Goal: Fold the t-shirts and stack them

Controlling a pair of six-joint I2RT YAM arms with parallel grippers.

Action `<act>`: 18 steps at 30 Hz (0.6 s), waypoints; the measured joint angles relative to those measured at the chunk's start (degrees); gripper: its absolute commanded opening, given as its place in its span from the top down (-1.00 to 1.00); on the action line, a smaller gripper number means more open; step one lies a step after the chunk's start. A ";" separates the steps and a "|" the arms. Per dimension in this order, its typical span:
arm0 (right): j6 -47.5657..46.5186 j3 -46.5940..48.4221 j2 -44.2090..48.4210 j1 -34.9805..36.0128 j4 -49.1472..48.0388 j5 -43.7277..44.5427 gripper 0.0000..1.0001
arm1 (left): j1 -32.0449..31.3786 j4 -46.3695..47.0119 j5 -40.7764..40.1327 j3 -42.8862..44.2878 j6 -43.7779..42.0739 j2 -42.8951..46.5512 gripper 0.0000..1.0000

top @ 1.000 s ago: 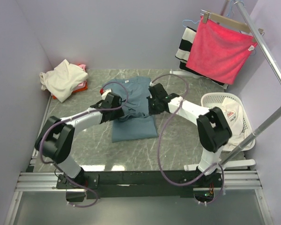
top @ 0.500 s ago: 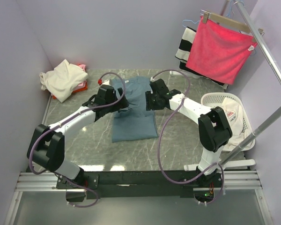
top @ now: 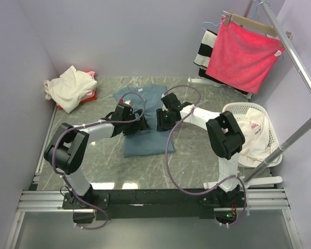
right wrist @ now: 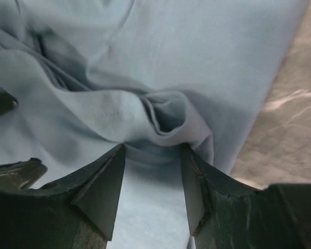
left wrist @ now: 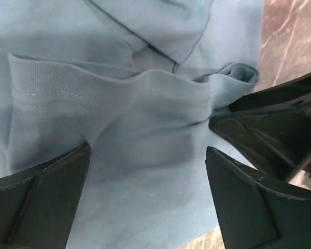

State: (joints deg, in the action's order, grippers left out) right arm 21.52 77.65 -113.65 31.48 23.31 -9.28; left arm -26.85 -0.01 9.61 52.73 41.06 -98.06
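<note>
Shirt: the plain dusty blue-grey cloth t-shirt (top: 147,141) lies flat on the grey marble-patterned table (top: 88,155), about mid-table, between the two arms.
Long axis: runs near to far, almost straight from the arm bases toward the back wall, with the neckline at the far end and a fold at the near end.
Shape: narrowed to a long strip, sides turned inward, with a stitched edge folded across the middle.
Left gripper (left wrist: 147,155): released, its black fingers spread wide over the shirt's left side, the cloth lying loose below.
Right gripper (right wrist: 153,149): released, jaws partly apart over the right side; a small pucker of cloth sits just beyond the tips.
Other shirts: a cream t-shirt (top: 68,88) is heaped in the far left corner on a pink/red t-shirt (top: 91,95). A white t-shirt with red print (top: 251,127) lies in the white plastic basket (top: 233,110) at right.
</note>
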 measured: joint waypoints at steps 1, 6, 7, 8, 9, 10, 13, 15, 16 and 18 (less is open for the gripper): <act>0.37 0.17 -0.22 -0.24 -0.20 0.35 -0.10 | 0.13 0.35 -0.28 0.00 -0.04 0.00 -0.99; 1.86 -0.11 -0.02 -1.79 -0.83 6.86 -0.12 | 1.25 1.18 -2.23 -0.33 -0.11 0.00 -0.99; 2.16 -0.39 -0.02 -2.29 -0.98 8.55 -0.13 | 1.49 1.64 -2.56 -0.70 -0.11 0.11 -0.99; 2.43 -0.52 0.09 -2.84 -1.16 9.46 -0.13 | 1.68 2.19 -2.91 -1.20 -0.09 0.44 -0.99; 2.45 -0.79 0.17 -3.28 -1.29 11.26 -0.13 | 1.75 2.45 -3.32 -1.64 -0.15 0.85 -0.99; 2.64 -1.11 0.20 -3.82 -1.38 12.22 -0.13 | 1.84 2.56 -3.85 -2.23 -0.26 1.40 -0.99; 2.62 -2.01 0.87 -4.87 -1.77 14.97 -0.17 | 2.21 2.32 -5.29 -4.28 -0.87 3.67 -0.99; 2.58 -4.31 2.43 -5.31 -2.43 15.26 -0.18 | 2.47 1.16 -6.05 -4.96 -1.29 5.40 -0.99; 2.58 -5.77 3.65 -5.49 -2.45 15.10 -0.20 | 2.54 0.50 -6.36 -5.01 -1.44 6.40 -0.99; 2.47 -8.22 6.08 -5.62 -1.68 13.27 -0.22 | 2.62 -0.74 -6.82 -5.01 -1.68 8.92 -0.99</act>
State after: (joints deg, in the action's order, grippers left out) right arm 23.99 69.43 -107.57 25.87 21.63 3.99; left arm -24.23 -0.75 2.79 47.72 39.38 -89.14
